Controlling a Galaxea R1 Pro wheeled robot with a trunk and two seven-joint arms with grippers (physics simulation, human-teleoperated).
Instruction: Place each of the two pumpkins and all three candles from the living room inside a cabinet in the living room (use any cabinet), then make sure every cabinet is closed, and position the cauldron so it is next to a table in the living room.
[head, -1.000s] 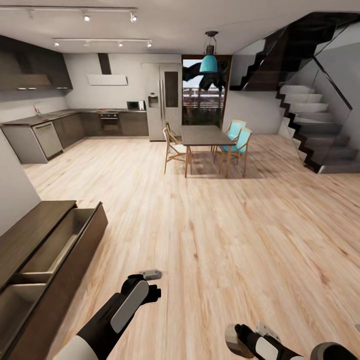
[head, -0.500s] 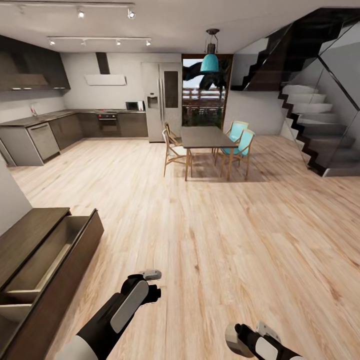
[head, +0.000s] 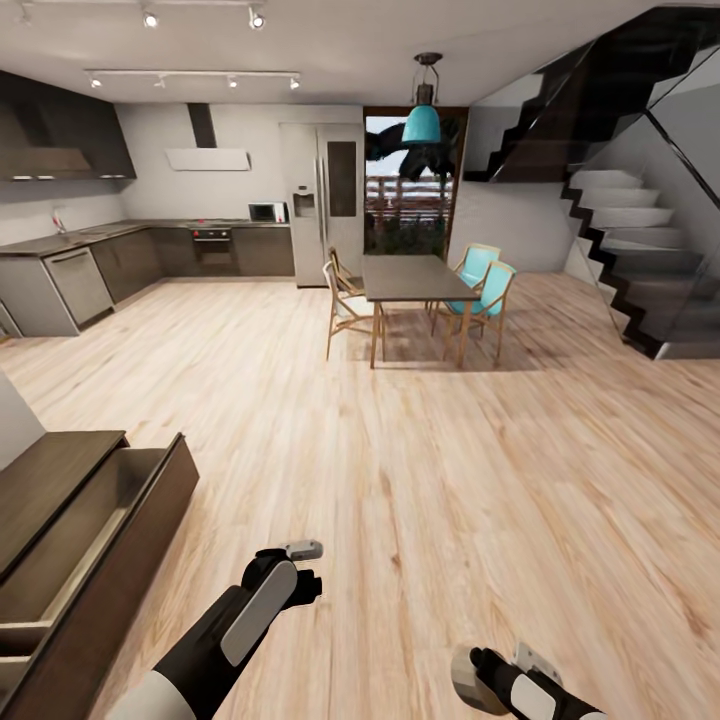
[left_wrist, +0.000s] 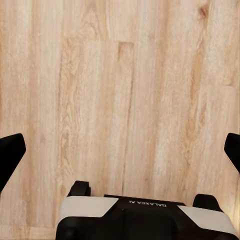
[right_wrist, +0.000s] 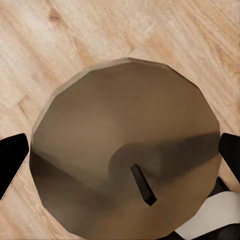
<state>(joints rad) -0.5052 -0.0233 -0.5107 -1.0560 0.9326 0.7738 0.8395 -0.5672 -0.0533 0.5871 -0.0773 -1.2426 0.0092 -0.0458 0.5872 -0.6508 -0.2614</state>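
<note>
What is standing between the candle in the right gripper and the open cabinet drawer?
Nothing visible does. The right gripper holds a candle, and bare wooden floor lies between it and the open drawer of the cabinet. The empty left gripper hangs nearer the cabinet.
</note>
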